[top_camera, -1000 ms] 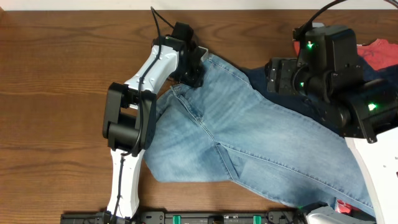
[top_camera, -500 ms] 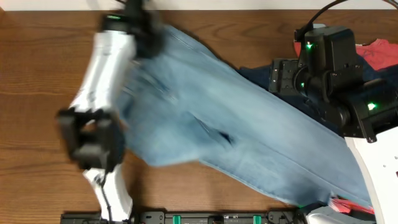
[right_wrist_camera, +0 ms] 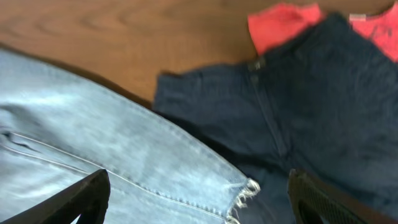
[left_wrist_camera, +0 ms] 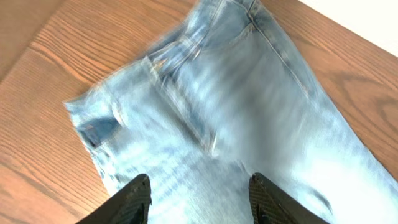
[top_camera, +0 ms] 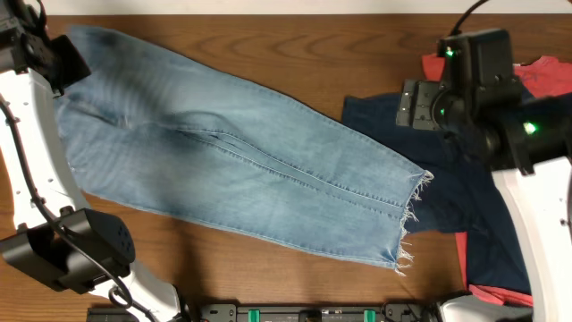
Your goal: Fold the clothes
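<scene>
Lying flat, jeans [top_camera: 241,170]; frayed hems [top_camera: 413,219] overlapping navy garment [top_camera: 465,197].

The wooden table [top_camera: 313,45] carries light-blue jeans [top_camera: 250,170], a navy garment [top_camera: 465,197] and a red T-shirt [top_camera: 550,76].

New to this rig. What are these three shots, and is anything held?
Two robot arms at a wooden table, each ending in a two-finger gripper. The wide shot looks down from above: left arm, right arm. The other two come from wrist cameras, so the dark prongs at the bottom are each gripper's own fingers. Light-blue jeans lie spread out; by their frayed hems, a dark navy garment partly covers a coral-red T-shirt. Left gripper and right gripper are both open, holding nothing.
</scene>
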